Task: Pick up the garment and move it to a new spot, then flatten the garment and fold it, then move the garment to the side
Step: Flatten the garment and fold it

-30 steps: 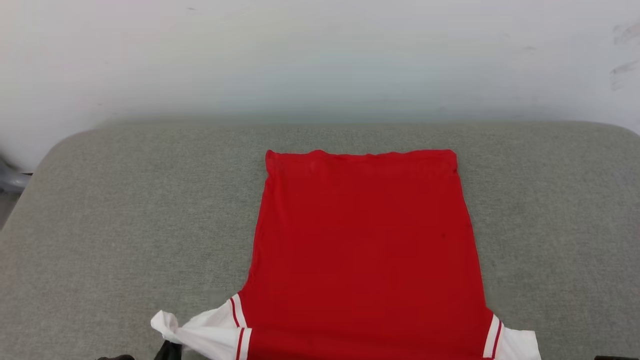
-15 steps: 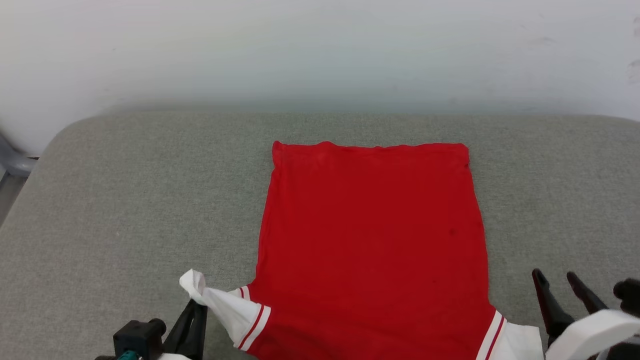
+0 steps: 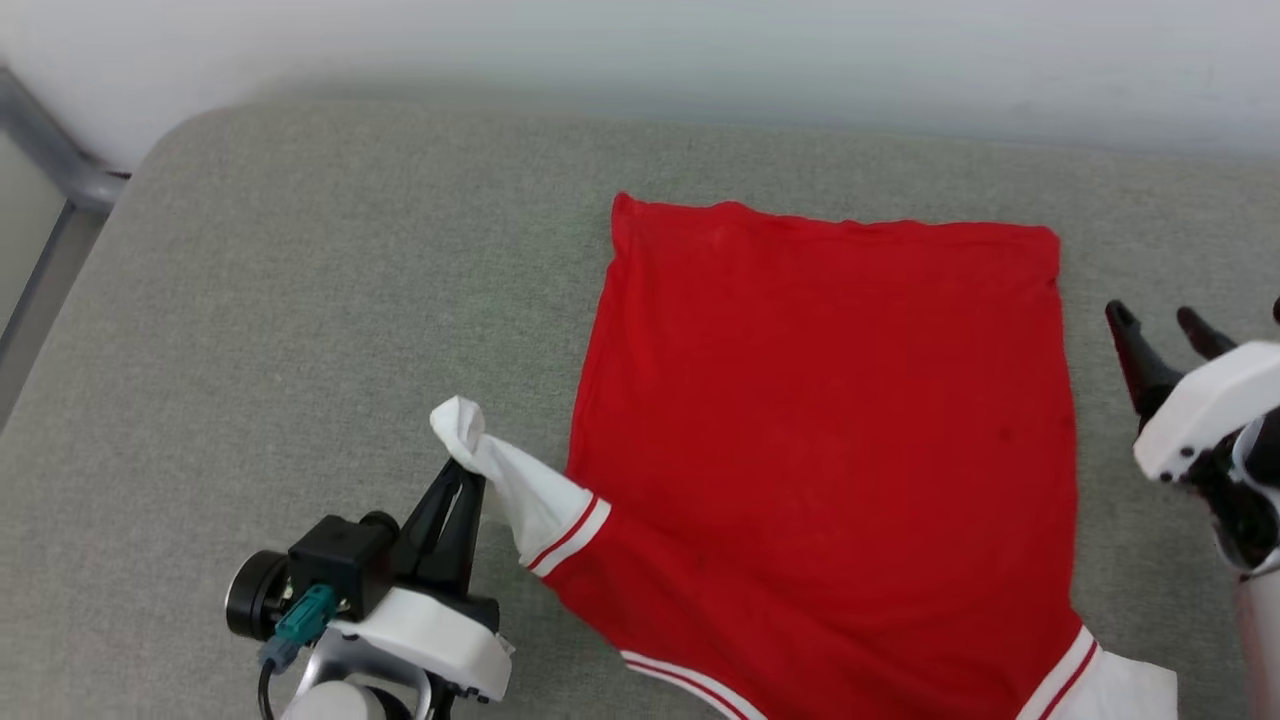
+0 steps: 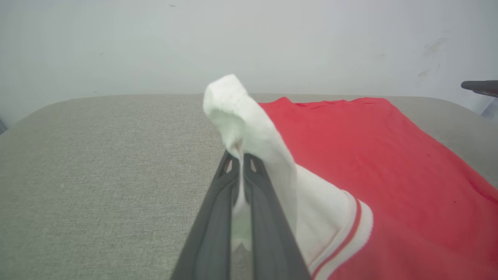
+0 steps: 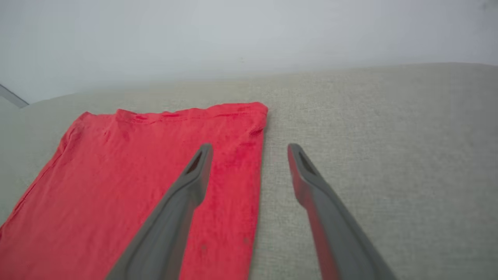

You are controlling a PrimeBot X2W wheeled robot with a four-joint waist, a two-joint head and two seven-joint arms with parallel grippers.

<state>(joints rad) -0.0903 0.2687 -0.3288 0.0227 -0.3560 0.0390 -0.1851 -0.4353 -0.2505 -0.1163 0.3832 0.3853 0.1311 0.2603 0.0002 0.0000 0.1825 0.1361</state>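
The garment (image 3: pixel 830 430) is a red shirt with white, red-striped sleeves, lying flat with its plain side up on the grey cushion (image 3: pixel 300 300). My left gripper (image 3: pixel 464 478) is shut on the white left sleeve (image 3: pixel 515 487), holding it lifted off the cushion; the left wrist view has the sleeve (image 4: pixel 256 140) bunched over my closed fingers (image 4: pixel 264 202). My right gripper (image 3: pixel 1160 325) stands open and empty in the air beside the shirt's right edge. In the right wrist view its spread fingers (image 5: pixel 194 182) straddle that edge of the garment (image 5: pixel 136 175). The other white sleeve (image 3: pixel 1110 685) lies flat at the bottom right.
The grey cushion ends at a pale wall (image 3: pixel 700 50) behind it. A grey metal frame (image 3: pixel 60 160) stands past its rounded left corner. Bare cushion (image 5: pixel 389 136) stretches to the right of the shirt.
The camera has tilted down and shifted. My right gripper let go, opened and rose away from the right sleeve. My left gripper has lifted the left sleeve up and forward.
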